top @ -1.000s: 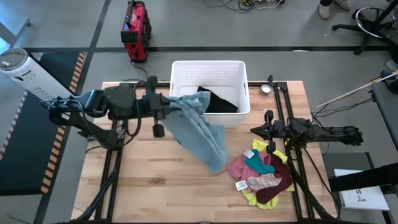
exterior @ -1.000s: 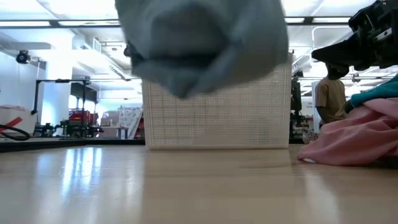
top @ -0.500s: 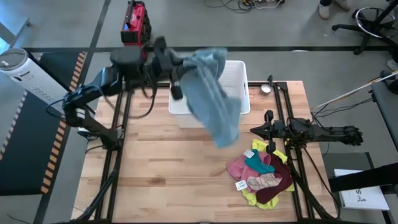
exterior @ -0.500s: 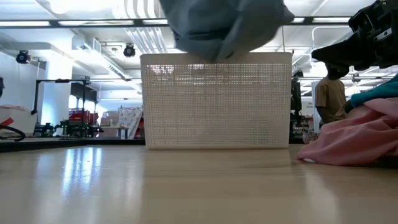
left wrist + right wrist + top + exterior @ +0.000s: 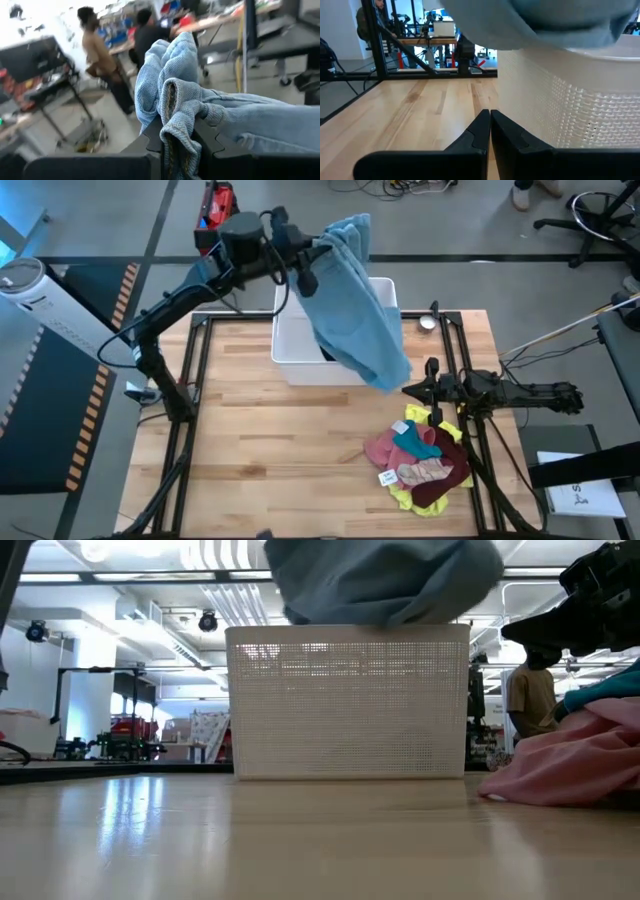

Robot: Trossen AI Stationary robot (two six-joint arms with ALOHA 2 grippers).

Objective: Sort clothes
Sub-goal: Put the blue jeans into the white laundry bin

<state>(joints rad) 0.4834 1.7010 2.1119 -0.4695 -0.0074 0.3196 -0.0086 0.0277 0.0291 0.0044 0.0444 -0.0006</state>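
The light blue garment (image 5: 355, 310) hangs from the left gripper (image 5: 318, 255), whose fingers are clamped on a bunched fold, draping down over the white basket (image 5: 290, 350) below. The right gripper (image 5: 412, 390), fingers together, rests beside the clothes pile (image 5: 425, 460).

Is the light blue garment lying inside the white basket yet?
No, the left gripper holds the light blue garment hanging in the air above the basket.
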